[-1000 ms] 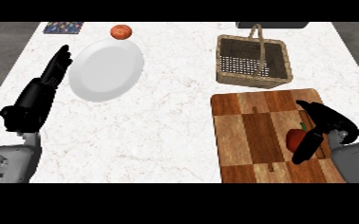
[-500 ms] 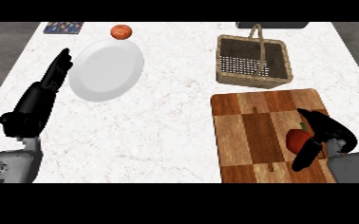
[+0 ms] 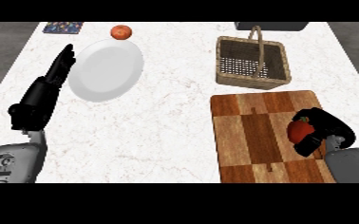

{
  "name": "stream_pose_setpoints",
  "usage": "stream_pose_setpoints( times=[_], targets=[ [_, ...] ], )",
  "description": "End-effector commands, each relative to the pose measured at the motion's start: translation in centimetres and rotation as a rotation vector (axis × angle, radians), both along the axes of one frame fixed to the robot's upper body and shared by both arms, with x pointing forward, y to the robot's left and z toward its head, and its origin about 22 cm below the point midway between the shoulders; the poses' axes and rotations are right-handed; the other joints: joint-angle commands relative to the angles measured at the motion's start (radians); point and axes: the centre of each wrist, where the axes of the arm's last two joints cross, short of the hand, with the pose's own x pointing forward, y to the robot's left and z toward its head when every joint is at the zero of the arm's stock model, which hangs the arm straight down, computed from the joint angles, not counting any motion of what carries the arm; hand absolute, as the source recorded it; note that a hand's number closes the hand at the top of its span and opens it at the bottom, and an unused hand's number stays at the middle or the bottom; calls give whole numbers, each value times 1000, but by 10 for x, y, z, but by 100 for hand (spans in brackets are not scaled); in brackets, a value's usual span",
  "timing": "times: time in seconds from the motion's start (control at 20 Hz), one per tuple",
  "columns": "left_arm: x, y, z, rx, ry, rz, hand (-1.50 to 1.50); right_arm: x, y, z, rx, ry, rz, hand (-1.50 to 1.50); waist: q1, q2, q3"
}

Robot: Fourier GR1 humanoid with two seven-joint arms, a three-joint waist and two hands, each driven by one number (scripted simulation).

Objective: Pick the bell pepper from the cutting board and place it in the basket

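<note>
a white plate point(image 3: 105, 70) lies at the counter's left, a small orange fruit point(image 3: 121, 32) just beyond it, and the left hand point(image 3: 49, 85) rests open beside the plate. the wicker basket point(image 3: 272, 78) stands just behind the cutting board point(image 3: 256, 133), its handle upright. the red bell pepper point(image 3: 300, 130) sits at the board's right edge, stem end pointing away, with the right hand point(image 3: 324, 132) curled round it.

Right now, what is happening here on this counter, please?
The right robot hand is curled round the red bell pepper at the right edge of the wooden cutting board. The pepper is not yet in the wicker basket, which stands just beyond the board. The left robot hand rests open beside the white plate. A small orange-red fruit lies beyond the plate.
</note>
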Motion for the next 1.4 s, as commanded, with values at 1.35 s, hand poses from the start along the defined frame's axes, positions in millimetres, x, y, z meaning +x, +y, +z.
stream_pose_setpoints(
  times=[1.35],
  targets=[
    [8, -3, 12, -7, -3, -42, 0, 44, -197, 247, 347, -1223, 340, 150, 29, 16, 16]
  ],
)
